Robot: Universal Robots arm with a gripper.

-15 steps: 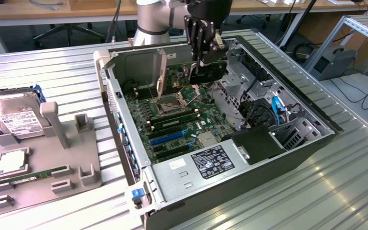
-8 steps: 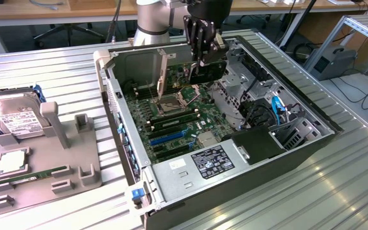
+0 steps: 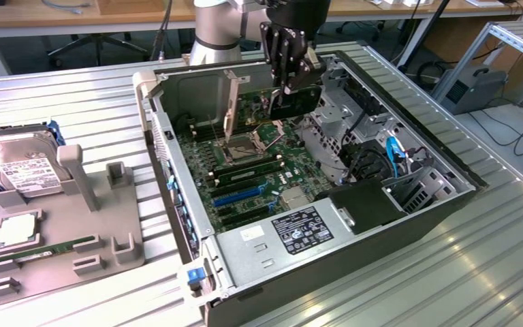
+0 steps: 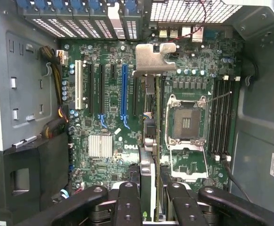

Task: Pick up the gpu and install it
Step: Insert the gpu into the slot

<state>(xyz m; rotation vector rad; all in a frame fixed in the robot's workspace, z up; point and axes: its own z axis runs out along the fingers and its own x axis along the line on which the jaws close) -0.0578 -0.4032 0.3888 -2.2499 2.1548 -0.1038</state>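
Gripper [image 3: 285, 83], half closed, clamps the gpu [image 4: 155, 59] edge-on between its fingers, hanging above the motherboard [image 4: 104, 94].

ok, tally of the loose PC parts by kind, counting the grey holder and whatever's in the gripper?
hard drive: 1
memory stick: 1
square silver chip, looks like a CPU: 1
gpu, held in the gripper over the open case: 1
Total: 4
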